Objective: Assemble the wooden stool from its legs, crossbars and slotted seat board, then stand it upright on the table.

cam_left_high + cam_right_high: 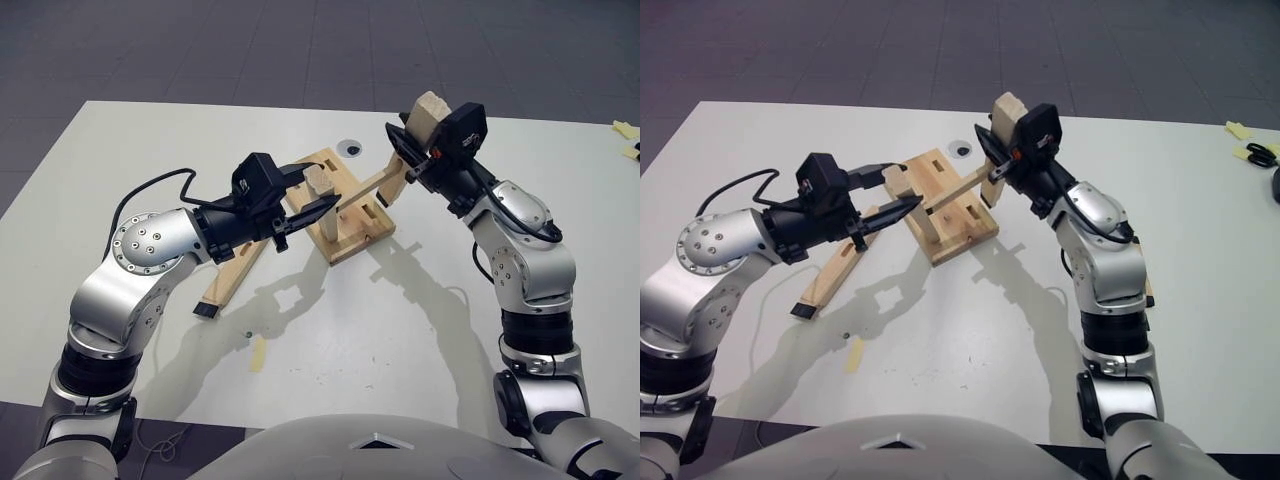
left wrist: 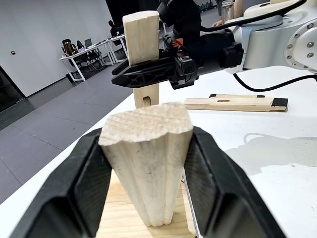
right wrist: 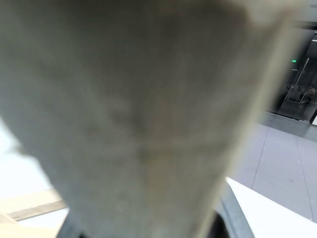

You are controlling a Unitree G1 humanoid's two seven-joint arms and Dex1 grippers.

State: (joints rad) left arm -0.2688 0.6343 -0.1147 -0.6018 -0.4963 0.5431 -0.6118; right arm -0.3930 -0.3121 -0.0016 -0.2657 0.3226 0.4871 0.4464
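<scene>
The slotted seat board (image 1: 352, 232) lies flat at mid-table. A short wooden leg (image 1: 320, 184) stands upright on it, and my left gripper (image 1: 312, 194) is shut on that leg; in the left wrist view its fingers (image 2: 86, 178) press both sides of the leg (image 2: 148, 163). My right gripper (image 1: 420, 140) is shut on a second leg (image 1: 427, 112), held upright above the board's far right edge. A thin crossbar (image 1: 366, 189) slants from that leg down to the standing one. The held leg (image 3: 138, 114) blocks the right wrist view.
A spare leg with black end caps (image 1: 236, 274) lies on the table under my left arm. Another one (image 2: 233, 103) lies behind the right arm. A round cable hole (image 1: 351, 148) sits behind the board. Scissors (image 1: 1260, 152) lie at the far right edge.
</scene>
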